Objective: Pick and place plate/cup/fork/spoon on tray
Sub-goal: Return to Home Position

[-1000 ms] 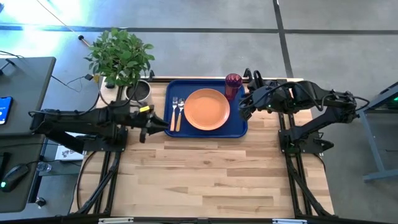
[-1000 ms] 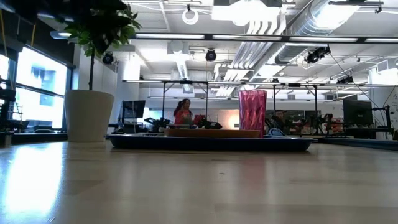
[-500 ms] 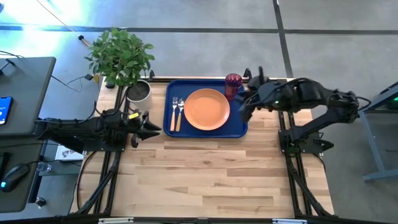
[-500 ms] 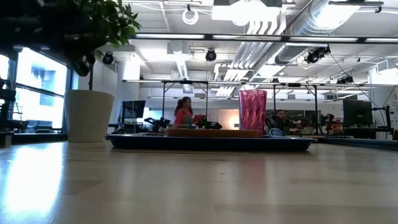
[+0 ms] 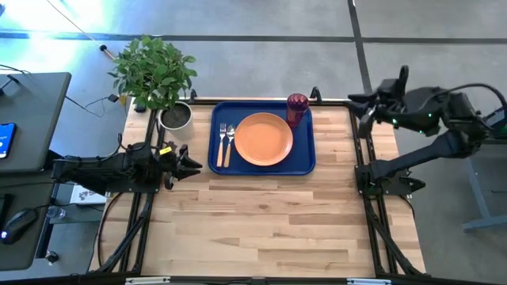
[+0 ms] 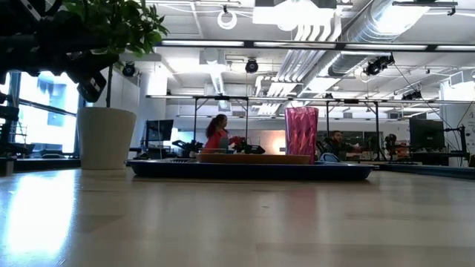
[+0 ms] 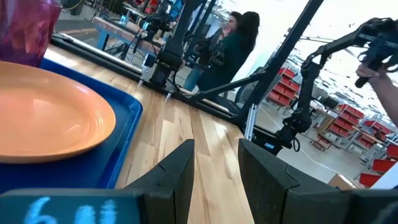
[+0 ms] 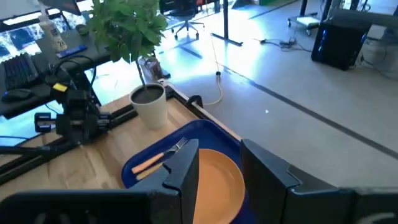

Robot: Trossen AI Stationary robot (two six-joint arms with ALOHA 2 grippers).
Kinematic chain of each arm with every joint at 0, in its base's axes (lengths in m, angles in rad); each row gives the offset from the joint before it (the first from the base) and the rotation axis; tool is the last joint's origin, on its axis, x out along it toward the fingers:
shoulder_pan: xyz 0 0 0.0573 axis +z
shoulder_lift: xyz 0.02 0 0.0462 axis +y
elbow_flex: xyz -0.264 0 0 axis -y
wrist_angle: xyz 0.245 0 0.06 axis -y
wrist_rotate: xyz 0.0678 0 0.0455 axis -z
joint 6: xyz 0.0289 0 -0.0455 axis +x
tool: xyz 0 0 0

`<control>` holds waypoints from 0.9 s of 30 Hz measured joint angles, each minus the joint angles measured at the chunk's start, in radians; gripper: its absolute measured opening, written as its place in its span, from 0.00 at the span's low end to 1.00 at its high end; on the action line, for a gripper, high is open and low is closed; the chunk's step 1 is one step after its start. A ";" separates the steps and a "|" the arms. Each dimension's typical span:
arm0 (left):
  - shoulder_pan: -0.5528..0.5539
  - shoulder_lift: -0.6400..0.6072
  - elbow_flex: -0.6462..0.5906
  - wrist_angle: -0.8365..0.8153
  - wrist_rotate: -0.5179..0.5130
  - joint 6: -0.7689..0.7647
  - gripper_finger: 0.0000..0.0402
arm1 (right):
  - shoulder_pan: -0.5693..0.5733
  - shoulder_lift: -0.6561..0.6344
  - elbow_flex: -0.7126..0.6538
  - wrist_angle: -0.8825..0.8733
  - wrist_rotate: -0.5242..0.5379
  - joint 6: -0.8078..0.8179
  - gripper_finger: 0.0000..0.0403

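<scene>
The dark-blue tray (image 5: 305,162) lies at the table's far middle. On it lie the orange plate (image 5: 263,138), the dark-red cup (image 5: 297,107) upright at its far right corner, and the fork (image 5: 222,144) and spoon (image 5: 230,142) side by side at its left. In the low view the cup (image 6: 301,133) stands above the tray's rim (image 6: 252,170). My left gripper (image 5: 195,164) is open and empty, left of the tray. My right gripper (image 5: 360,115) is open and empty, raised near the table's far right edge, right of the cup.
A potted plant in a white pot (image 5: 176,116) stands at the far left corner, close to the tray and my left arm. The near half of the wooden table (image 5: 261,229) lies bare. People show in the room behind (image 6: 219,133).
My left gripper has drawn back from the tray's left rim toward the table's left edge. My right gripper has drawn back from beside the cup toward the table's right edge and risen. The things on the tray have stayed in place.
</scene>
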 joint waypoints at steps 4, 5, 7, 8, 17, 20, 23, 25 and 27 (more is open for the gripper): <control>0.000 -0.001 0.000 -0.004 0.000 -0.011 0.29 | 0.039 -0.096 -0.166 0.039 0.024 -0.009 0.27; 0.000 -0.001 0.000 -0.009 0.000 -0.023 0.29 | 0.044 -0.130 -0.235 0.082 0.032 -0.009 0.27; 0.000 -0.002 0.000 -0.036 0.000 -0.052 0.29 | 0.050 -0.211 -0.385 0.175 0.036 -0.016 0.27; 0.000 -0.002 0.000 -0.055 0.000 -0.069 0.29 | 0.050 -0.255 -0.458 0.223 0.028 -0.022 0.27; 0.004 0.002 0.000 -0.088 -0.037 -0.158 0.29 | 0.050 -0.591 -0.927 0.596 -0.199 -0.131 0.27; 0.004 0.003 0.000 -0.090 -0.047 -0.182 0.29 | 0.050 -0.687 -1.039 0.647 -0.233 -0.129 0.27; 0.004 0.005 0.000 -0.091 -0.060 -0.129 0.29 | 0.050 -0.773 -1.140 0.704 -0.281 -0.126 0.27; 0.003 0.011 0.000 -0.094 -0.063 -0.064 0.29 | 0.049 -0.827 -1.194 0.741 -0.330 -0.123 0.27; 0.004 0.014 0.000 -0.093 -0.063 0.006 0.29 | 0.050 -0.875 -1.242 0.769 -0.387 -0.121 0.27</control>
